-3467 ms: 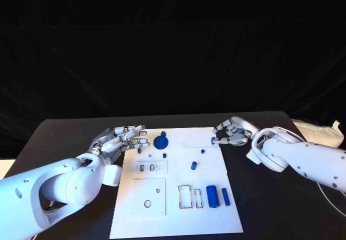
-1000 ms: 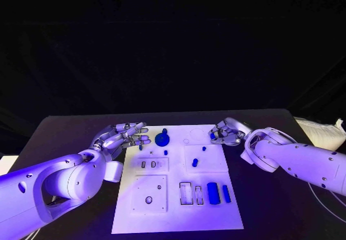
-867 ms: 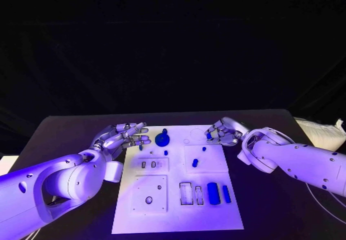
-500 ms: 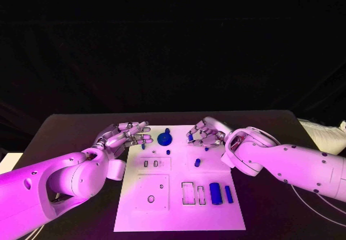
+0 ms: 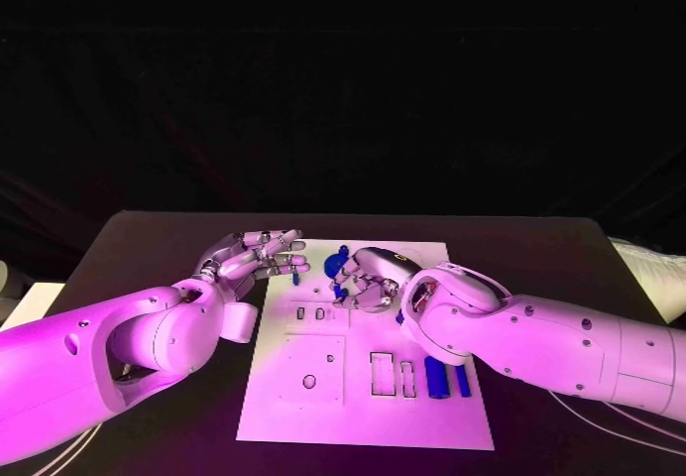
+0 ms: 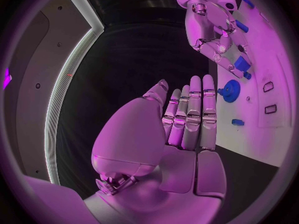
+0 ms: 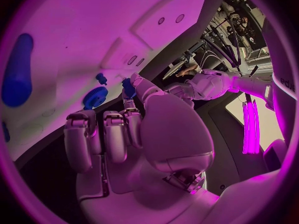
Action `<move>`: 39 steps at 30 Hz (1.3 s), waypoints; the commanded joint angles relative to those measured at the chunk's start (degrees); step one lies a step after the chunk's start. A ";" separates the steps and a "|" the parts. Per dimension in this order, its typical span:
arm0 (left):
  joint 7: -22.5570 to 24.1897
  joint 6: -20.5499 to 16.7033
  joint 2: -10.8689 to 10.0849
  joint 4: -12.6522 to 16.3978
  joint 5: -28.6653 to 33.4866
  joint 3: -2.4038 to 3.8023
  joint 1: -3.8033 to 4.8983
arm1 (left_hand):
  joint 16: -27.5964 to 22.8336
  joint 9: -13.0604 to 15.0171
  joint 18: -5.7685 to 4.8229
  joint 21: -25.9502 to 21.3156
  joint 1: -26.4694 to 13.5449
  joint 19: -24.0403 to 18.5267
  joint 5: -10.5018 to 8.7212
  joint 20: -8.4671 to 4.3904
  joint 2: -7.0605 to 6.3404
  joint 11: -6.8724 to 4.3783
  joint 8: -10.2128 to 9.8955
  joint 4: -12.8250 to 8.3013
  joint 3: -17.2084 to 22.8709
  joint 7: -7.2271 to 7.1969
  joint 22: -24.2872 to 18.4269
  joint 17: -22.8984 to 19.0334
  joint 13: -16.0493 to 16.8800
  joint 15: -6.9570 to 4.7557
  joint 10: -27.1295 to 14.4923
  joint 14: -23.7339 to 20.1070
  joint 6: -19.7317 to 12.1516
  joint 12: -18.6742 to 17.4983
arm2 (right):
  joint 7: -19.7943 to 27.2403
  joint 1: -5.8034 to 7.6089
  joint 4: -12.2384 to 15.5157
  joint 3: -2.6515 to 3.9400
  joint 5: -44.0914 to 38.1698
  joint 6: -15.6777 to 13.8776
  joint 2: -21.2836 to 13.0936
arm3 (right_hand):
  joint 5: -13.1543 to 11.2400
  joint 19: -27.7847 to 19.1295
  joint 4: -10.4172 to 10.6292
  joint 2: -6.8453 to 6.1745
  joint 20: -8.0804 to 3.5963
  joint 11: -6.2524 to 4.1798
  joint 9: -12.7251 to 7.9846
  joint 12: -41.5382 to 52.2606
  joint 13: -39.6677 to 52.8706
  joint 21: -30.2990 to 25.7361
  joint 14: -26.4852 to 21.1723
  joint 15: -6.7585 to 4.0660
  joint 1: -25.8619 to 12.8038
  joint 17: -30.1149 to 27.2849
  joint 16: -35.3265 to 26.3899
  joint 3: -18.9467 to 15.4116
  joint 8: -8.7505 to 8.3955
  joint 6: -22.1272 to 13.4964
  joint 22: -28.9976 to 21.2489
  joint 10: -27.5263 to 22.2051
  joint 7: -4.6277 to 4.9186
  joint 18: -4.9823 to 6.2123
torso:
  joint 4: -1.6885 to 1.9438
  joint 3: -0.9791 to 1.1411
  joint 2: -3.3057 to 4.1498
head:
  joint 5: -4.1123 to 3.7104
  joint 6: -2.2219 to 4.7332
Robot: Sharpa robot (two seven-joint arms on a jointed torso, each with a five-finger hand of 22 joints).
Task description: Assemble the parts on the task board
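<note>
here the right hand (image 5: 375, 281) sits over the middle of the task board (image 5: 365, 416), pinching a small blue part (image 7: 128, 88) at its fingertips just beside the blue gear (image 5: 332, 264). the left hand (image 5: 255, 256) hovers at the board's left edge, fingers straight and close together, holding nothing.
</note>
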 commanded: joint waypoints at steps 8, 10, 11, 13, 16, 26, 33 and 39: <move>0.61 1.27 0.00 0.27 -0.16 0.04 0.05 | -0.27 -0.05 0.66 -0.19 0.31 0.18 -0.11 0.09 -0.40 -0.03 -0.28 -0.09 0.21 0.24 -0.05 0.06 -0.09 0.28 -0.23 0.16 0.07 -0.17 | -2.73 -1.88 -1.76 -0.47 -8.11 1.70 3.01 | -0.62 4.80 0.55 0.10 -0.44 -0.45 1.24 -0.35 10.56 -0.17 5.84 -0.41 -0.25 13.54 0.03 0.33 0.62 1.85 12.94 3.24 -1.35 -0.74 | 0.13 -0.02 0.01 | 0.71 -0.30; 0.60 1.27 -0.01 0.31 -0.16 0.04 0.05 | -0.27 -0.05 0.66 -0.19 0.31 0.18 -0.11 0.09 -0.40 -0.03 -0.28 -0.09 0.21 0.24 -0.05 0.06 -0.09 0.28 -0.23 0.16 0.07 -0.17 | -2.82 -2.01 -1.96 -0.50 -8.35 1.80 3.26 | -0.65 4.80 0.53 0.05 -0.44 -0.45 1.23 -0.36 10.56 -0.17 5.85 -0.41 -0.27 13.55 0.03 0.32 0.60 1.84 12.93 3.24 -1.35 -0.74 | 0.07 -0.03 0.04 | 0.72 -0.40; 0.58 1.26 -0.01 0.32 -0.16 0.04 0.05 | -0.27 -0.05 0.66 -0.19 0.31 0.18 -0.11 0.09 -0.40 -0.03 -0.28 -0.09 0.21 0.24 -0.05 0.06 -0.09 0.28 -0.23 0.16 0.07 -0.17 | -2.87 -2.08 -2.06 -0.51 -8.46 1.87 3.39 | -0.69 4.80 0.51 0.00 -0.44 -0.45 1.23 -0.39 10.54 -0.18 5.84 -0.41 -0.30 13.55 0.03 0.32 0.59 1.84 12.93 3.23 -1.35 -0.74 | 0.00 0.01 0.02 | 0.76 -0.45; 0.54 1.24 0.01 0.32 -0.16 0.04 0.05 | -0.27 -0.05 0.66 -0.19 0.31 0.18 -0.11 0.09 -0.40 -0.03 -0.28 -0.09 0.21 0.24 -0.05 0.06 -0.09 0.28 -0.23 0.16 0.07 -0.17 | -2.92 -2.19 -2.16 -0.52 -8.63 1.97 3.57 | -0.73 4.80 0.48 -0.06 -0.44 -0.45 1.23 -0.42 10.53 -0.18 5.84 -0.41 -0.33 13.55 0.03 0.31 0.58 1.84 12.93 3.22 -1.35 -0.74 | -0.01 0.05 0.00 | 0.79 -0.53; 0.52 1.25 0.00 0.32 -0.16 0.04 0.05 | -0.27 -0.05 0.66 -0.19 0.31 0.18 -0.11 0.09 -0.40 -0.03 -0.28 -0.09 0.21 0.24 -0.05 0.06 -0.09 0.28 -0.23 0.16 0.07 -0.17 | -2.98 -2.36 -2.05 -0.53 -8.90 2.04 3.65 | -0.79 4.80 0.43 -0.16 -0.44 -0.44 1.23 -0.37 10.55 -0.18 5.85 -0.41 -0.38 13.55 0.03 0.29 0.56 1.84 12.93 3.23 -1.34 -0.74 | 0.01 0.07 -0.01 | 0.77 -0.63; 0.37 1.18 -0.12 0.40 -0.16 0.04 0.05 | -0.34 -0.05 0.65 -0.22 0.25 0.17 -0.10 0.10 -0.40 -0.03 -0.32 -0.08 0.26 0.23 -0.08 0.08 -0.09 0.30 -0.26 0.16 0.05 -0.16 | -3.31 -2.61 -1.80 -0.55 -9.35 3.19 3.31 | -1.19 4.76 0.21 -1.07 -0.42 -0.38 1.19 -0.70 10.41 -0.21 5.82 -0.38 -0.96 13.45 -0.01 0.02 0.35 1.82 12.87 3.12 -1.25 -0.73 | -0.05 0.08 -0.03 | 0.81 -0.90; 0.35 1.19 -0.14 0.42 -0.16 0.04 0.05 | -0.34 -0.05 0.65 -0.22 0.25 0.17 -0.10 0.10 -0.40 -0.03 -0.32 -0.08 0.26 0.23 -0.08 0.08 -0.09 0.30 -0.26 0.16 0.05 -0.16 | -3.76 -2.64 -2.06 -0.56 -10.14 3.82 3.24 | -2.10 4.64 0.52 -2.45 -0.13 0.28 0.55 -3.36 9.18 -0.33 5.80 0.10 -2.38 13.36 -0.06 -0.45 -1.05 0.00 12.64 2.11 -0.40 -0.68 | 0.01 0.02 -0.03 | 0.68 -1.01; 0.26 1.19 -0.13 0.41 -0.16 0.04 0.05 | -0.34 -0.05 0.65 -0.22 0.25 0.17 -0.10 0.10 -0.40 -0.03 -0.32 -0.08 0.26 0.23 -0.08 0.08 -0.09 0.30 -0.26 0.16 0.05 -0.16 | -4.10 -2.65 -2.51 -0.59 -11.33 4.54 3.47 | -4.38 4.61 0.61 -3.69 0.46 1.05 -0.19 -6.73 7.56 -0.37 5.83 0.78 -2.88 13.50 -0.01 -0.64 -2.14 -1.81 12.59 0.76 0.47 -0.67 | 0.01 0.04 -0.02 | 0.68 -1.08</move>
